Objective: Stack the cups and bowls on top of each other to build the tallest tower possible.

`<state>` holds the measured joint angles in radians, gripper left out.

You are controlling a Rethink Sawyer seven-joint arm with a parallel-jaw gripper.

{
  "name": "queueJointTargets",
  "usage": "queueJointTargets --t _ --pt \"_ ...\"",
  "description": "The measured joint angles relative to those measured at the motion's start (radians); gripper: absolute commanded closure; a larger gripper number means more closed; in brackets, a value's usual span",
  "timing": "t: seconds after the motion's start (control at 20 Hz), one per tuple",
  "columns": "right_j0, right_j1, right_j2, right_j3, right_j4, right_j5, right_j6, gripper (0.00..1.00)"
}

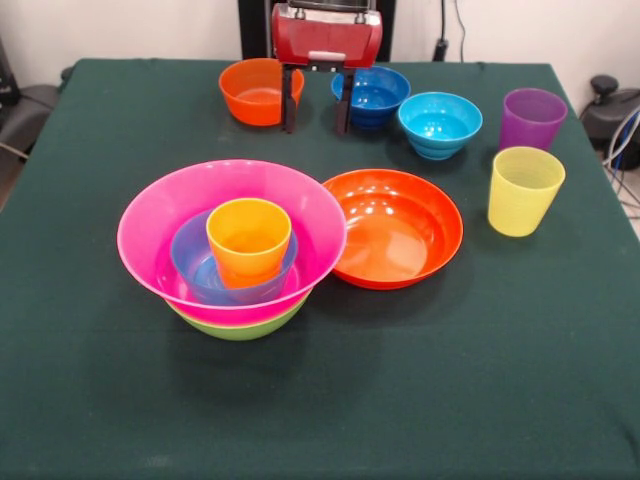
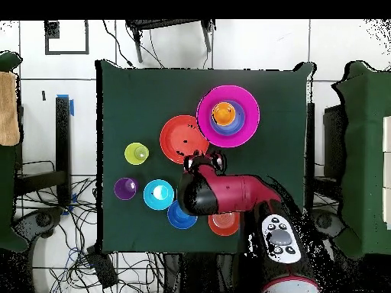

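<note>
end effector (image 1: 315, 128) open, between small bowls (image 1: 261, 91)

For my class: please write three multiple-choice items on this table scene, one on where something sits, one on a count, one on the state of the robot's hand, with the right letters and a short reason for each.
1. Where is the orange cup?
A. Inside the small blue bowl in the tower
B. Beside the purple cup
C. In the shallow orange bowl

2. How many cups stand on the table outside the tower?
A. None
B. Two
C. Four

3. What is the state of the hand?
A. Shut on the cyan bowl
B. Shut on a cup
C. Open and holding nothing

Answers:
1 A: the orange cup sits in the blue bowl, which lies in the big pink bowl over the lime green bowl.
2 B: only the purple cup and the yellow cup stand apart.
3 C: its two fingers hang apart with nothing between them.
</note>
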<state>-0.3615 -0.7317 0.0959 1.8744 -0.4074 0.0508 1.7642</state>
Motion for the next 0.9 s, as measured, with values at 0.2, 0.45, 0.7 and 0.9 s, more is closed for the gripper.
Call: queueJointTargets --t 0.2,0.45,0.7,0.9 --pt "-0.059 -0.020 0.043 0.018 0.000 0.000 0.000 0.00" --pt "-0.146 -0.039 0.073 0.034 0.000 -0.001 0.000 0.00" --pt "-0.169 -0.047 0.077 0.048 -0.001 -0.028 0.000 0.00" --pt "-0.181 -0.048 0.087 0.066 -0.012 -0.085 0.000 0.00"
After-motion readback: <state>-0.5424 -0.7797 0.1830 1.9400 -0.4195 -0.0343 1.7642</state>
